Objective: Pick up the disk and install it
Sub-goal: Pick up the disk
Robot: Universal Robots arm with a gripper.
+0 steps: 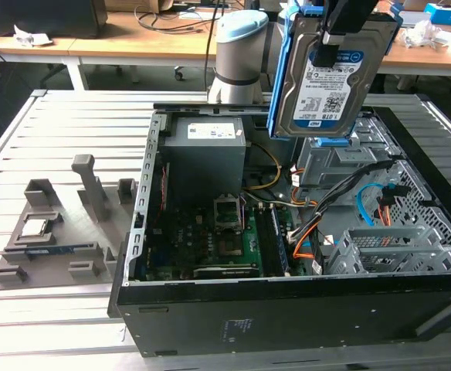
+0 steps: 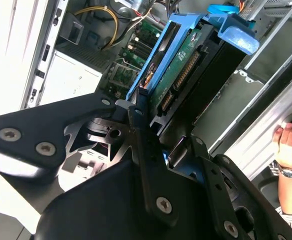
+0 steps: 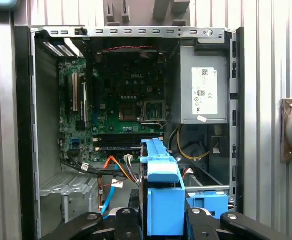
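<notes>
One disk [image 1: 326, 85] is held by the single gripper [image 1: 330, 52]. The two fingers [image 3: 202, 223] are clamped on its blue carrier frame, one to each side, as is seen in both wrist views. The disk [image 2: 182, 64] is carried on edge, clear of everything, with its label turned toward the exterior view.

Directly beneath the gripper one open computer case [image 1: 287, 303] is laid on its side. Just under the disk a grey metal cage [image 1: 330, 164] is seen, and a second cage [image 1: 388, 247] lies farther off. One power supply [image 1: 206, 151] and one motherboard [image 1: 210, 239] are found deeper inside.

Beyond the case — on the one slatted table [image 1: 55, 131] — one grey fixture [image 1: 55, 232] is placed. One hand [image 2: 288, 145] is seen past the case wall.
</notes>
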